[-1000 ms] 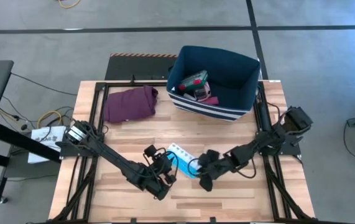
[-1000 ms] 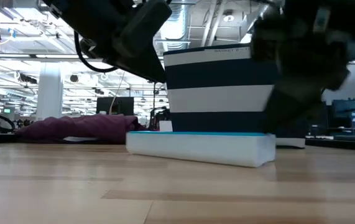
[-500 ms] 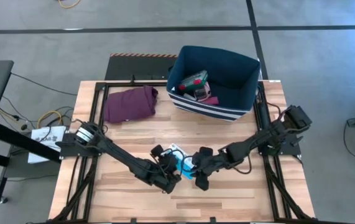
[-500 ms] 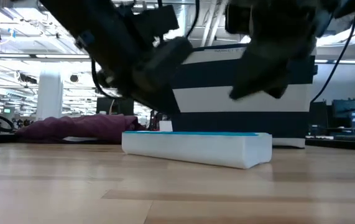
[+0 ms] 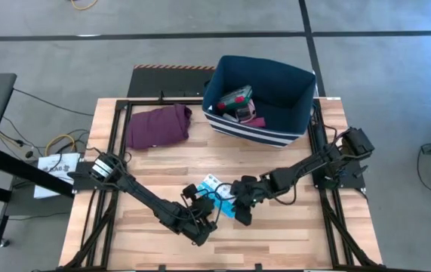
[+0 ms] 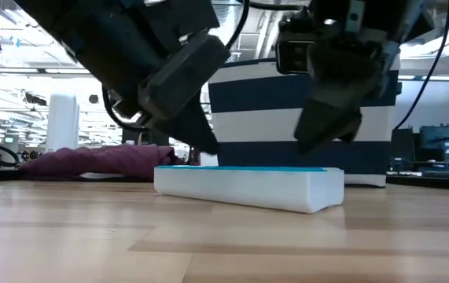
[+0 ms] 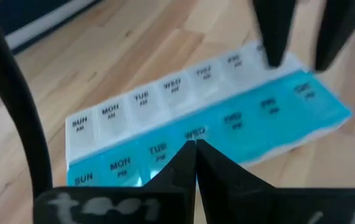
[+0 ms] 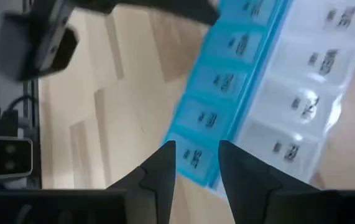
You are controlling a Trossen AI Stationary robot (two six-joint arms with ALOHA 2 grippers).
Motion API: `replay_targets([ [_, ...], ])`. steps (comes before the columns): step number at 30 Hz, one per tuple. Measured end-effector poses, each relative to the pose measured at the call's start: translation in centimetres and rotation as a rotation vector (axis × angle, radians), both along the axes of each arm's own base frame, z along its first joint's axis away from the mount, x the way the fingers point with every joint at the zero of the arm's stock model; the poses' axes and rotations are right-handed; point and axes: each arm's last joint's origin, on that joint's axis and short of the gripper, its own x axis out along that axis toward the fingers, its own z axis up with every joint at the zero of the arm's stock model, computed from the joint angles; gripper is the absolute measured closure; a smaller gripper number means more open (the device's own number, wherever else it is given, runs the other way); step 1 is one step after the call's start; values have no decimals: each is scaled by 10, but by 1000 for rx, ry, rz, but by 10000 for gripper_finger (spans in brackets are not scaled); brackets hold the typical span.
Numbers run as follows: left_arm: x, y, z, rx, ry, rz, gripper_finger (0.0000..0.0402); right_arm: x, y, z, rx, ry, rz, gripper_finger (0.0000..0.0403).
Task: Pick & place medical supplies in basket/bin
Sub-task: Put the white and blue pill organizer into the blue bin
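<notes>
Nearest the front edge of the wooden table (image 5: 155, 242), the left gripper (image 5: 202, 217) hangs over the middle of the near-left long side of the blue-white pill organizer (image 5: 219, 193), its two fingers pressed together with nothing between them, as its wrist view shows the tips meeting above the blue row of lids. The organizer lies flat on the boards near the table's middle, apart from everything else. At one end the right gripper (image 5: 239, 205) hovers with its fingers a little apart, straddling the blue edge without visibly clamping it. The organizer looks like a light, stiff plastic tray with smooth, likely slippery lids; pinching across its narrow width, or across one end, seems the safest hold, since a grip on a lid tab could pop it open. Farther back lie the maroon cloth (image 5: 158, 125) and the navy striped bin (image 5: 294, 87), which already holds a few supplies, one green-and-red; what they are is hard to make out. In the low view both grippers mask part of the bin, and whether either fingertip touches the organizer cannot be told.
</notes>
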Motion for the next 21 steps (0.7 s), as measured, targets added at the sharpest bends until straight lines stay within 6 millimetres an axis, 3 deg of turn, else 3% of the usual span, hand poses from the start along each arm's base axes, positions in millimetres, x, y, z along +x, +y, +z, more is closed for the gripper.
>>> replay_targets([
  [14, 5, 1, -14, 28, -20, 28, 401, -11, -9, 5, 32, 118, -10, 284],
  [21, 2, -3, -9, 10, -11, 0, 401, -8, -15, 6, -16, 80, 49, 245],
])
